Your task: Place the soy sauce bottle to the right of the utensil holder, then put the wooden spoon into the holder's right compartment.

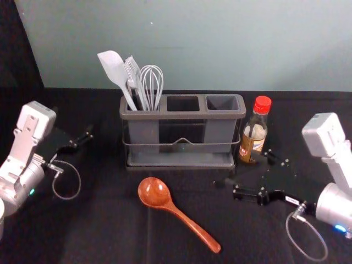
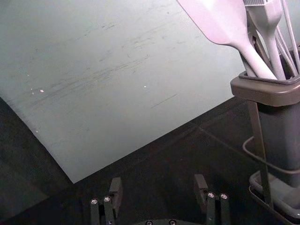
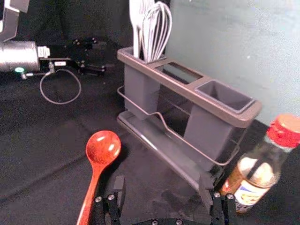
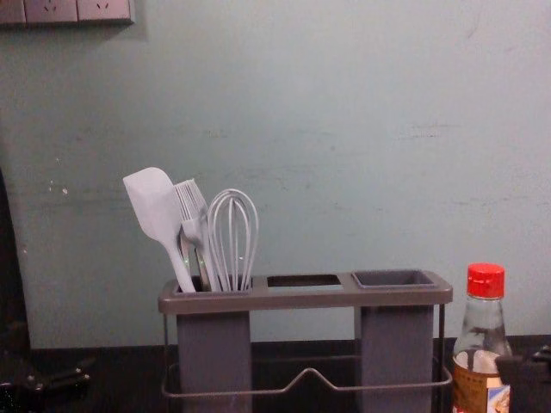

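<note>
- Found soy sauce bottle (image 1: 258, 132) upright at utensil holder (image 1: 182, 115)'s 3 o'clock, presumably to keep right compartment (image 1: 220, 126) clear.
- Logged wooden spoon (image 1: 185, 216) flat at 6, with handle toward 5, probably handy for gripping.
- Noted right gripper (image 3: 162, 183) at 4, spread wide, empty; left gripper (image 2: 158, 183) idle at 9, likewise.
- Could not read label (image 3: 248, 193).

Probably a lab, as far as such tight views tell. Black cloth (image 1: 104, 236) lies before a plain wall (image 4: 344, 129) (scuffed, too), with power sockets (image 4: 52, 10) at the chest view's upper left.
</note>
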Robot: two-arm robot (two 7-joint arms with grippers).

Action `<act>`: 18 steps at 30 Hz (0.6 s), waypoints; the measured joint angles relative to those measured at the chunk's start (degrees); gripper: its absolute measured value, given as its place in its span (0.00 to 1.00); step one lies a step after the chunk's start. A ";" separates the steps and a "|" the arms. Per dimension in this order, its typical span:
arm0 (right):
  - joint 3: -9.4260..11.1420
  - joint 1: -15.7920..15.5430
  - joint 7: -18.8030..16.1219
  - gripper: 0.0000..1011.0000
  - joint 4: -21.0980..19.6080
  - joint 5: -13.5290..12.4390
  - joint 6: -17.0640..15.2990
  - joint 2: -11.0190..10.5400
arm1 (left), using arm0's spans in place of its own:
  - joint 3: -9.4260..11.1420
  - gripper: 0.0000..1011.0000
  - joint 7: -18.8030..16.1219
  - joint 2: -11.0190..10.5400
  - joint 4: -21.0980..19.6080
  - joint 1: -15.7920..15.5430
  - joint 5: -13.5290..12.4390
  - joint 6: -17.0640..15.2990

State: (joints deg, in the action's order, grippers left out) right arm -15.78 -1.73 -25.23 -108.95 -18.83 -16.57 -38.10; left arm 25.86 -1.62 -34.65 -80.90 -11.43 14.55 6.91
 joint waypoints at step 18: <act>-10.70 11.16 -1.88 0.99 7.96 -0.94 -9.48 5.36 | 0.00 0.99 0.00 0.00 0.00 0.00 0.00 0.00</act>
State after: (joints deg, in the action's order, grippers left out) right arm -26.49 9.43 -27.11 -100.99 -19.77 -26.05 -32.74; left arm 25.86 -1.62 -34.65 -80.90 -11.43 14.55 6.91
